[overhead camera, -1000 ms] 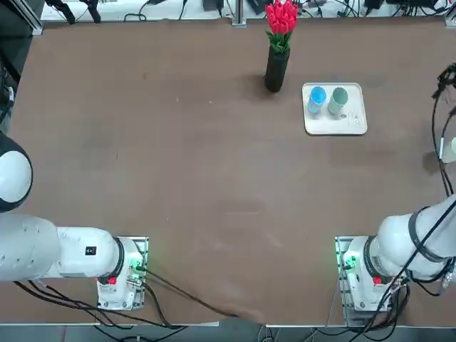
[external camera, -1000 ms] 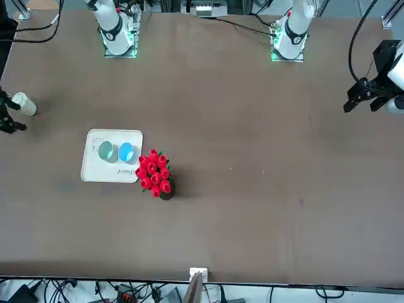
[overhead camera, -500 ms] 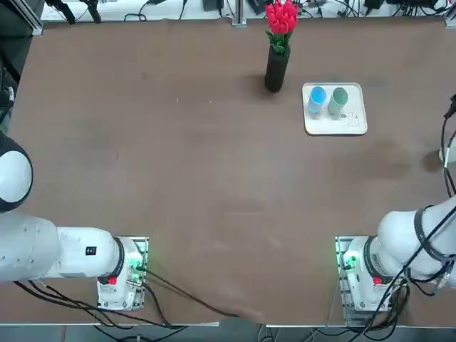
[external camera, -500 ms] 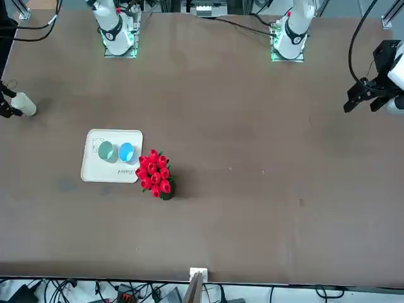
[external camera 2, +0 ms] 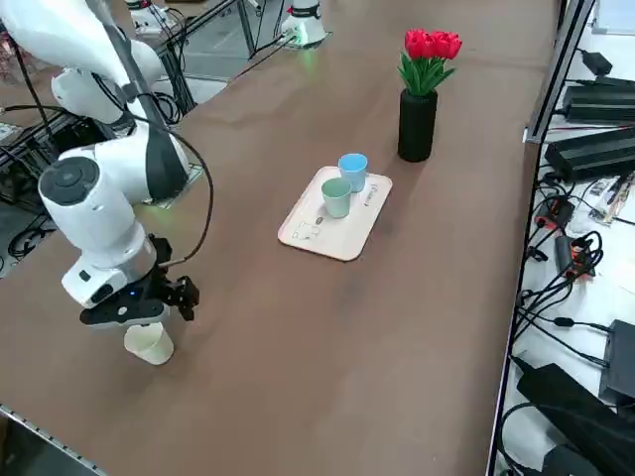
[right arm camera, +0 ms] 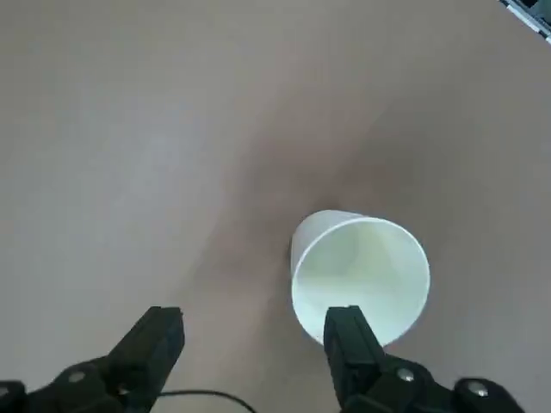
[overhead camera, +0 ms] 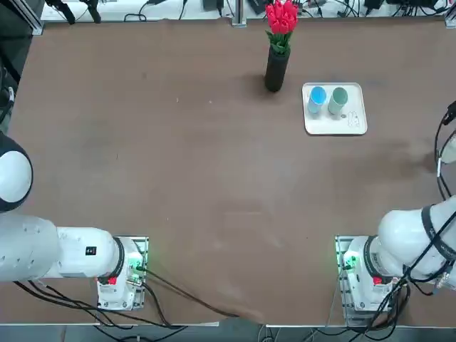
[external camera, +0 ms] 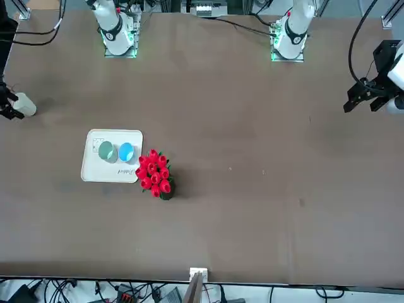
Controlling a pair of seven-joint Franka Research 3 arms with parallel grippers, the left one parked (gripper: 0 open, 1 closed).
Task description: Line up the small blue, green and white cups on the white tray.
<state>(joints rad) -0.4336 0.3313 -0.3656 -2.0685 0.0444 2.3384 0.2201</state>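
Note:
The light blue cup [overhead camera: 317, 96] and the green cup [overhead camera: 338, 97] stand upright side by side on the white tray [overhead camera: 349, 122] at the far right of the table. Both also show in the side view, blue cup [external camera 2: 352, 169] and green cup [external camera 2: 336, 195]. The white cup [external camera 2: 149, 343] stands upright on the bare table near its right edge, well away from the tray [external camera 2: 317, 233]. My right gripper [right arm camera: 254, 331] hovers just above it, open. In the wrist view the white cup [right arm camera: 360, 274] lies beside one finger [right arm camera: 344, 331], not between the two.
A tall dark vase with red flowers [overhead camera: 276, 68] stands just left of the tray. The table's right edge runs close to the white cup [external camera: 24, 105]. Cables hang beyond the table's far side.
My right gripper has shifted a little along the table's right edge, over the white cup. The cups and the tray have not moved.

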